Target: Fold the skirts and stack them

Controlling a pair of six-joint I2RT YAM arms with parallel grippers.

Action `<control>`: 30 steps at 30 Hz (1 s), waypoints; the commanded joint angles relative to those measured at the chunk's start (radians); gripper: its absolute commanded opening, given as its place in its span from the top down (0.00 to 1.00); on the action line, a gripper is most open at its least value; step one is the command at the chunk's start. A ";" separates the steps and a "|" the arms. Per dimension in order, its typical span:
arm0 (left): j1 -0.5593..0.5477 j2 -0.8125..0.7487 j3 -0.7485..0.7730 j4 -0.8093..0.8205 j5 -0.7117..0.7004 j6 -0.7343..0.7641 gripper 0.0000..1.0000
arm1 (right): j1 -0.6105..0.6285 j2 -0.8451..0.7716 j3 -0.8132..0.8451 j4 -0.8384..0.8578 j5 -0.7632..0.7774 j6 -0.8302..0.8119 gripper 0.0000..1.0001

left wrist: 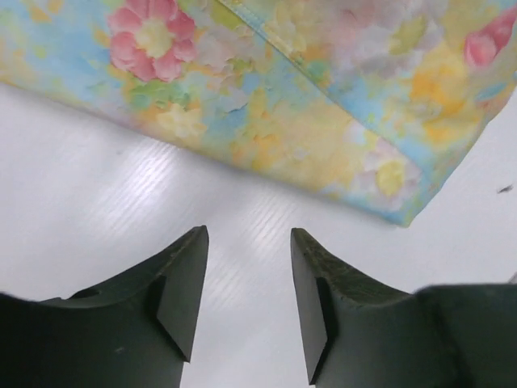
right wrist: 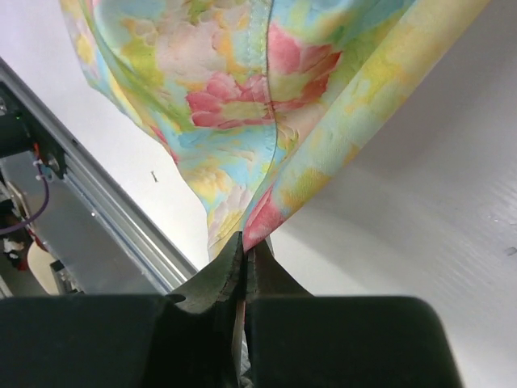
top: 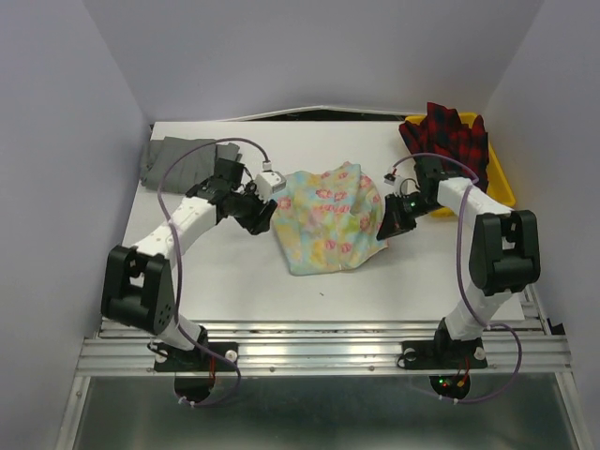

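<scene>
Folding the floral skirt (top: 328, 220): right hand (right wrist: 244, 250) pinches its 3 o'clock edge; left hand (left wrist: 248, 234), apart and empty at 9 o'clock, likely grips next.

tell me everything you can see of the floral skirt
The floral skirt is thin pastel cloth in yellow, blue and pink blooms, with a stitched seam. It lies rumpled on the table, its right edge pinched in the shut jaws of the right gripper. The left gripper, jaws open, sits just short of its left edge.

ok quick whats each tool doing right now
left tool: open, nothing in it, just short of the floral skirt
right tool: shut on the floral skirt's edge
</scene>
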 commanded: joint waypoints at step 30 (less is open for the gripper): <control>-0.490 -0.301 -0.663 0.673 -0.148 1.359 0.56 | 0.003 0.024 0.099 -0.113 -0.078 0.031 0.99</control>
